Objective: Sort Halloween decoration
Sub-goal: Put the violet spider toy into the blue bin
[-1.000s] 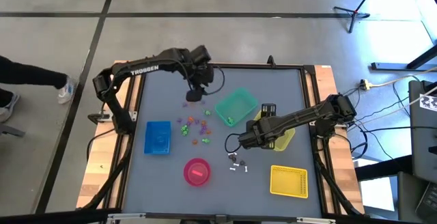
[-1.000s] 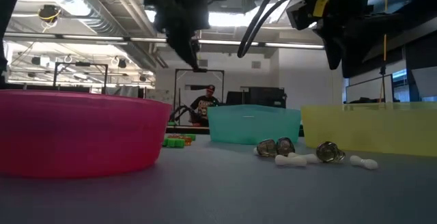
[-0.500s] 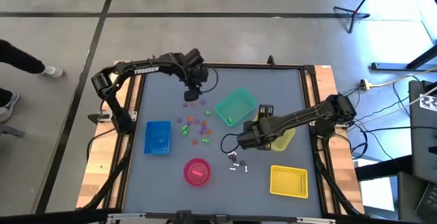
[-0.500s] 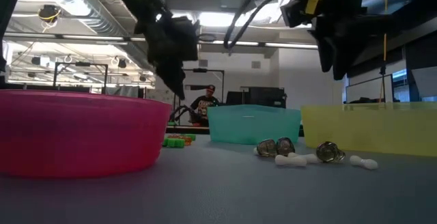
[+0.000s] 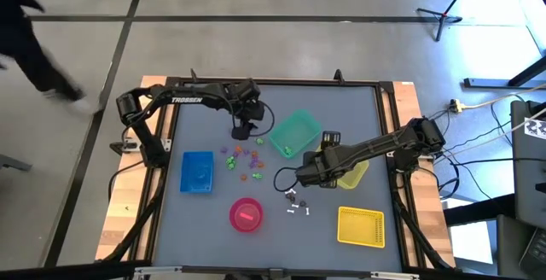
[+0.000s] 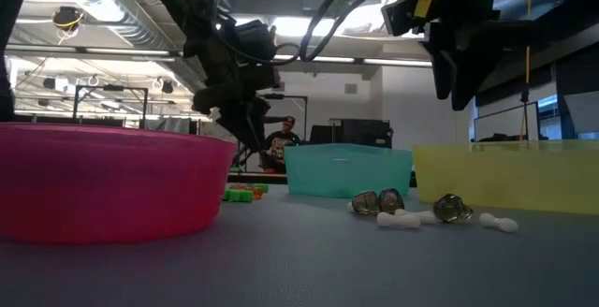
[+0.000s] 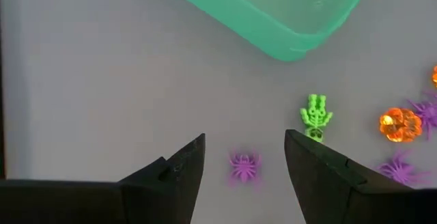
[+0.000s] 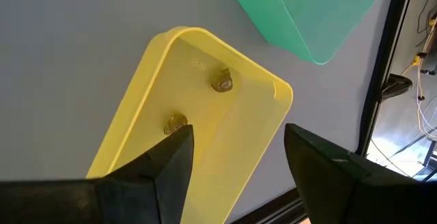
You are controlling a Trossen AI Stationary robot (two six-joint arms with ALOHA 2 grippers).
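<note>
On the grey surface (image 5: 213,118), the left fingers (image 7: 244,157) hang spread and empty over a purple spider (image 7: 244,166) lying between their tips; a green skeleton (image 7: 315,113) sits just beside one tip. The green bin (image 7: 273,19) is cut off. The right fingers (image 8: 235,145), released, frame a yellow bin (image 8: 205,128) holding two blurry trinkets (image 8: 221,82).

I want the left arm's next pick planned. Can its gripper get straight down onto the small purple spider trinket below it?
Probably yes. The left gripper hangs open with the small purple spider trinket between its fingers, bare grey table around it. The green skeleton trinket lies just beyond one finger, apart.
</note>
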